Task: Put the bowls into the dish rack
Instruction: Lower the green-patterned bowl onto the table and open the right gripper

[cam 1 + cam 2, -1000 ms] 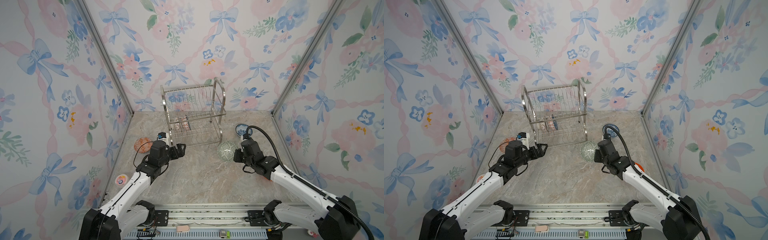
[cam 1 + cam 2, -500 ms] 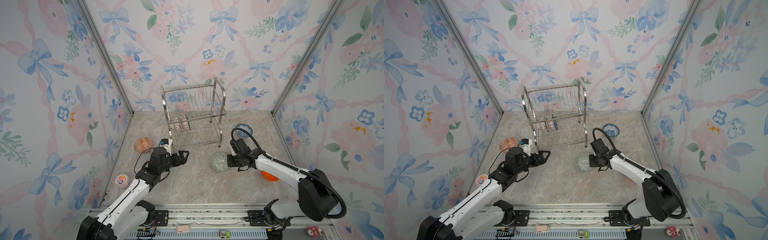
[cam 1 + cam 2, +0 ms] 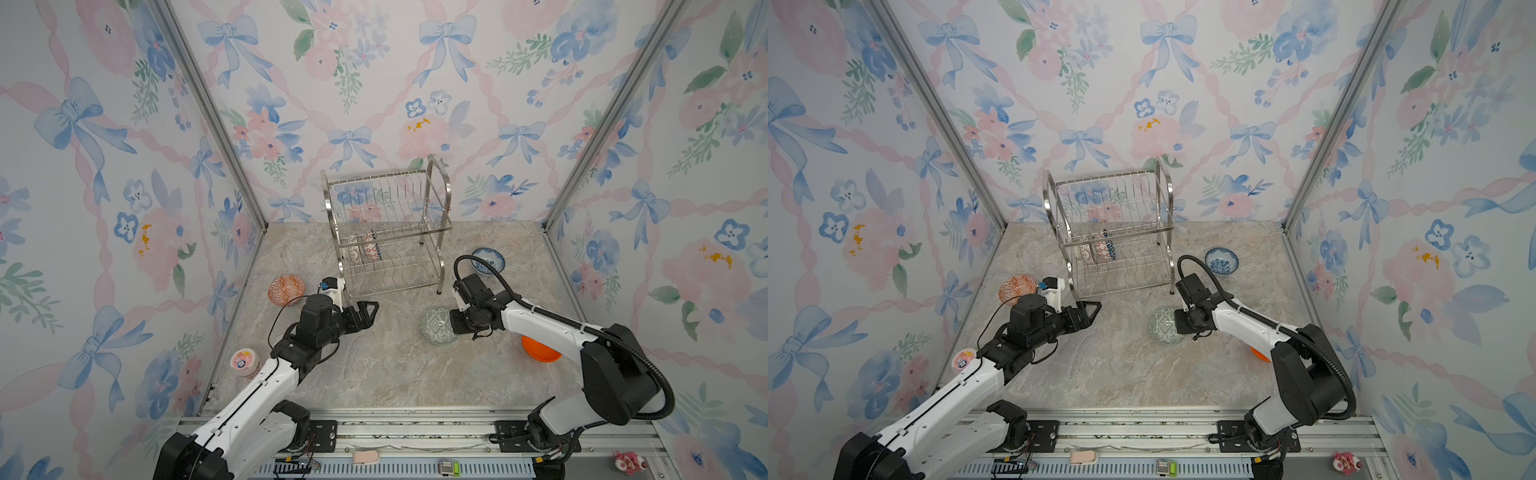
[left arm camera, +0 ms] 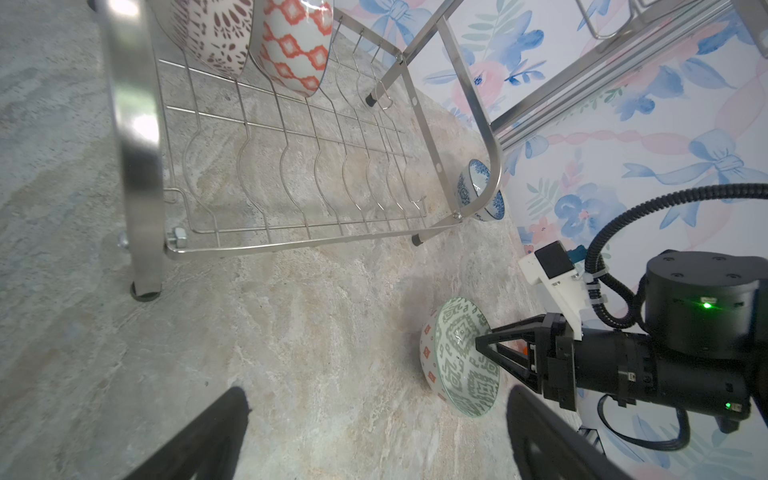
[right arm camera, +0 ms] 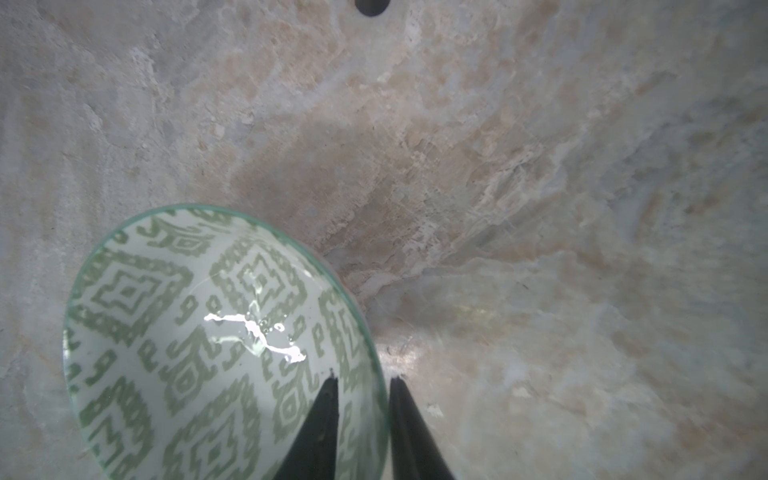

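Nearest, a marbled stone desk [image 3: 395,374] was walled on three sides by floral bow-print wallpaper [image 3: 374,83]. Above it the left pincer [image 3: 368,316] was held wide open and empty. The right pincer [image 5: 362,380] was parted narrowly astride the rim of the green bowl [image 3: 434,326] at mid-desk, one finger [image 5: 320,424] inside. Farther back, two patterned bowls [image 4: 291,41] were stood on edge in the lower tier of the dish rack [image 4: 133,174].
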Robot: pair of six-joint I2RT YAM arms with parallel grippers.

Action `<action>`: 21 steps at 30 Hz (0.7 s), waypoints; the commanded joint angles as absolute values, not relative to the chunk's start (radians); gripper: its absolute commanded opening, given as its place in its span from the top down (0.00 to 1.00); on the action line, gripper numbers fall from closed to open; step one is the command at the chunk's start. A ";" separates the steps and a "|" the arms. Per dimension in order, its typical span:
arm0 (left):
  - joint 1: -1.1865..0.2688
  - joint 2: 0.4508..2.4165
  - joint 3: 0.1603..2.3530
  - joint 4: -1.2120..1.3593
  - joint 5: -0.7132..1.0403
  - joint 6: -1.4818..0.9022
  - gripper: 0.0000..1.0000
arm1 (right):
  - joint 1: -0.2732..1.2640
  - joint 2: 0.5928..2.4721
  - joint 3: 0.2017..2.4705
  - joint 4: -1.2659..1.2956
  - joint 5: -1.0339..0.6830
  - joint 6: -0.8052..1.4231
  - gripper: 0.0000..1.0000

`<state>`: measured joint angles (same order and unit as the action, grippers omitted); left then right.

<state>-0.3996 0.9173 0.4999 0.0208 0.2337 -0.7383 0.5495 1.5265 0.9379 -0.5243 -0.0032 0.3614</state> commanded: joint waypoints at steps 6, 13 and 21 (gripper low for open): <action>-0.406 0.919 0.507 0.035 0.247 -0.740 0.02 | 0.584 1.400 1.017 -0.639 0.125 0.326 0.28; -0.388 0.930 0.532 0.028 0.268 -0.741 0.02 | 0.707 1.279 1.046 -0.699 0.372 0.300 0.03; -0.359 0.924 0.525 0.022 0.284 -0.747 0.02 | 0.677 1.160 1.001 -0.685 0.281 0.392 0.03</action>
